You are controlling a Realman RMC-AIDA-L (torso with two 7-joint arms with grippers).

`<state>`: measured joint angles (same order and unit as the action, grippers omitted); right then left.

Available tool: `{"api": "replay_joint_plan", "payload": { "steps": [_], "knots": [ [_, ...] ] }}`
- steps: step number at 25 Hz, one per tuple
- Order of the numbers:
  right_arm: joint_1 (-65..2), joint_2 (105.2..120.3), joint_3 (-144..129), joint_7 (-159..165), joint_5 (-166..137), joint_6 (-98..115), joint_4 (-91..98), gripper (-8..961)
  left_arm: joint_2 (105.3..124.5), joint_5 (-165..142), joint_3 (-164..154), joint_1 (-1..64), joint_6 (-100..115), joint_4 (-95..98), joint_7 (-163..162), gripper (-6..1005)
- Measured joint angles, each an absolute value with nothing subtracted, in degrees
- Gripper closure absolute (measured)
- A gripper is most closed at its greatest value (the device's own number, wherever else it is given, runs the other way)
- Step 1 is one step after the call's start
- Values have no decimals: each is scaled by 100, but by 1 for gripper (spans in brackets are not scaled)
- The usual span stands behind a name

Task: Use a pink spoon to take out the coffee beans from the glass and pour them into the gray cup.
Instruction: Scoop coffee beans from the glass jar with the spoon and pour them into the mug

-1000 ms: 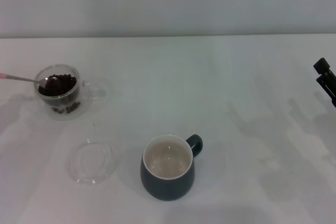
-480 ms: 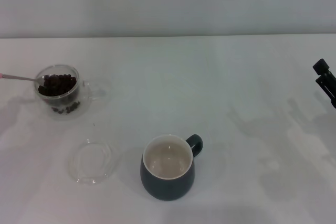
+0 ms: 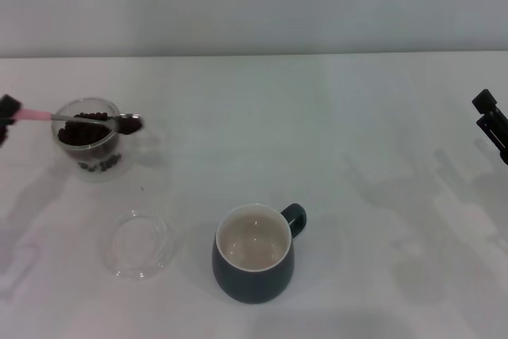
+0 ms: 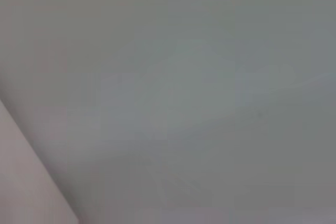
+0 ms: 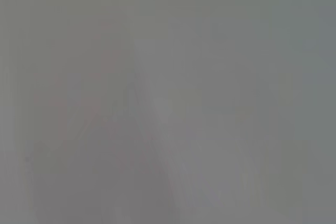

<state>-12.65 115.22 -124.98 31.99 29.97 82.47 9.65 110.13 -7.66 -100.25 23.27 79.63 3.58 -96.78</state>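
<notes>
Above the glass [image 3: 88,137], left hand [image 3: 6,119] grips the pink spoon [image 3: 79,117], loaded.

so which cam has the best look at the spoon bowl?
Head view. The pink spoon lies level across the glass, its bowl past the rim carrying coffee beans. Both wrist views show only blank gray, no spoon.

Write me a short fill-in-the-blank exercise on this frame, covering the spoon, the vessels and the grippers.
1. The pink spoon lies level across the top of the glass, its bowl holding a few coffee ____.
2. The gray cup has its handle pointing to the robot's ____.
3. The left gripper, at the table's left edge, holds the spoon by its ____ handle.
4. The right gripper sits at the far right, holding ____.

Missing words: beans; right; pink; nothing
</notes>
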Motion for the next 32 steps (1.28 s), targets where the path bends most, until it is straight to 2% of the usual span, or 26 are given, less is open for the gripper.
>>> {"api": "replay_joint_plan", "payload": {
  "steps": [1, 2, 5, 13, 16, 19, 32],
  "knots": [
    [-1267, 11522, -12498, 3199, 2997, 8246, 966, 91, 11124, -868, -10026, 2341, 8131, 361, -9842, 864],
    [-1268, 11522, -12498, 3199, 2997, 8246, 966, 91, 11124, -868, -10026, 2341, 8131, 361, -9842, 864],
    [-1285, 11522, -12498, 3198, 2997, 8245, 967, 91, 11286, -1016, -10028, 2347, 8280, 429, -10094, 864],
    [-1317, 11522, -12498, 3190, 2997, 8147, 967, 91, 11556, -1794, -10036, 2453, 8292, 701, -10294, 864],
    [-1311, 11522, -12498, 3190, 2997, 8123, 967, 92, 11602, -2127, -10038, 2546, 8294, 700, -10281, 864],
    [-1287, 11522, -12502, 3190, 2997, 8081, 967, 92, 11572, -2437, -10039, 2596, 8284, 699, -10230, 864],
    [-1265, 11522, -12568, 3190, 2997, 8065, 957, 92, 11203, -3248, -10037, 2730, 8275, 998, -9417, 865]
  ]
}}
